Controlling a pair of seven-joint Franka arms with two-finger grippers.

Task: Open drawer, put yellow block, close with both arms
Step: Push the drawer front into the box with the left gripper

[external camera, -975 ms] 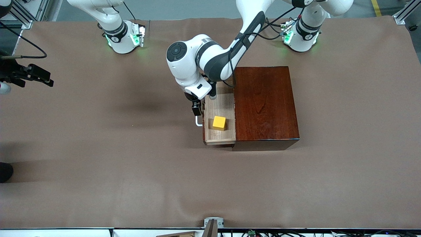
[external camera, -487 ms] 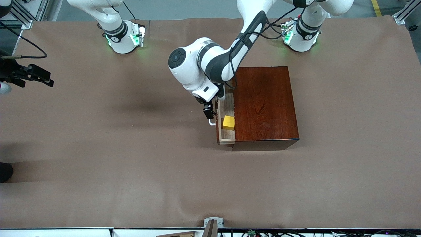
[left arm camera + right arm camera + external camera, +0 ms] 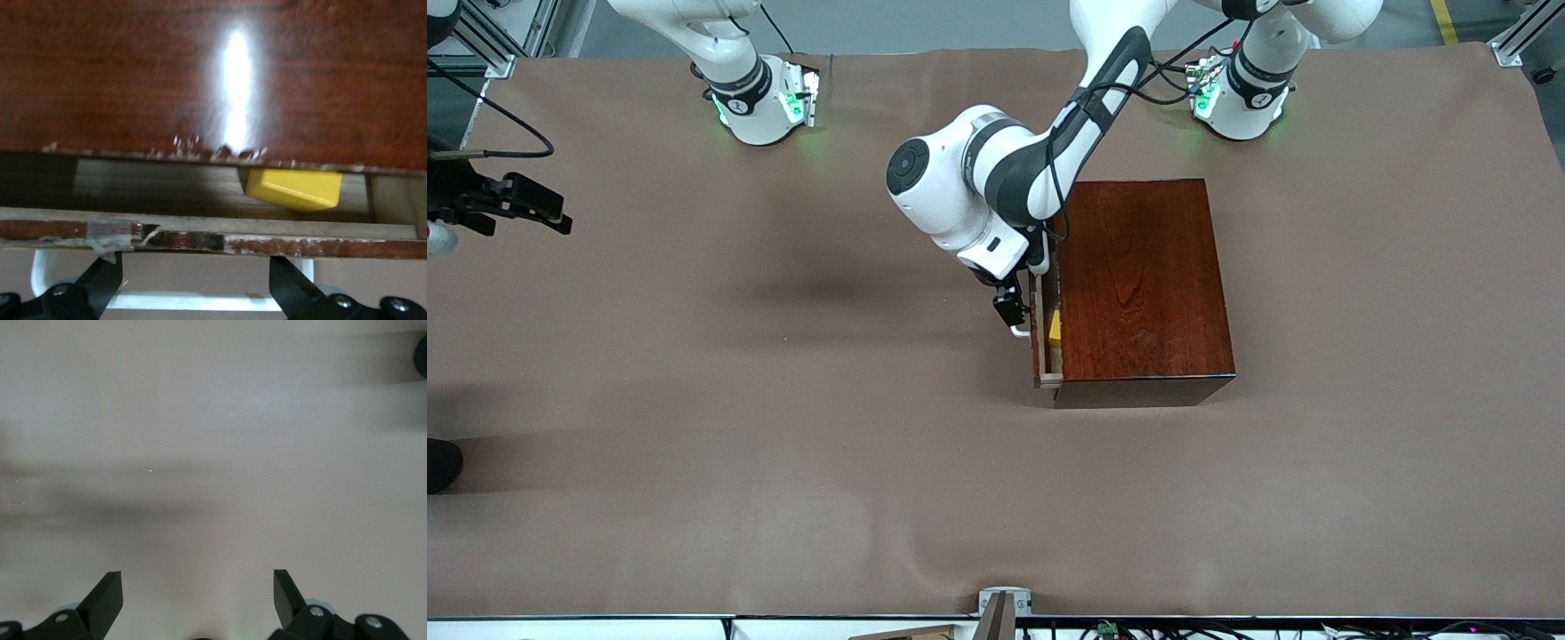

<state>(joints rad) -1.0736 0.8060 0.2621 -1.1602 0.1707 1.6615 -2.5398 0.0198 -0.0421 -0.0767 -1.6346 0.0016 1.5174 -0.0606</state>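
Observation:
The dark reddish-brown box (image 3: pixel 1143 284) stands mid-table. Its drawer (image 3: pixel 1040 347) sticks out only a narrow strip toward the right arm's end. The yellow block (image 3: pixel 1056 327) lies in the drawer, mostly under the box top; the left wrist view shows it (image 3: pixel 293 187) inside the gap. My left gripper (image 3: pixel 1009 311) is open at the drawer front (image 3: pixel 300 245), its fingers (image 3: pixel 107 277) astride the white handle (image 3: pixel 200 301). My right gripper (image 3: pixel 197 585) is open and empty over bare table, waiting at the right arm's end (image 3: pixel 538 209).
The brown table cloth (image 3: pixel 783 444) is bare round the box. The arm bases (image 3: pixel 760 102) stand along the table's edge farthest from the front camera. A small bracket (image 3: pixel 1003 604) sits at the edge nearest that camera.
The drawer has slid most of the way into the box, carrying the yellow block with it. My left gripper has followed the drawer front toward the box. The right arm has not moved.

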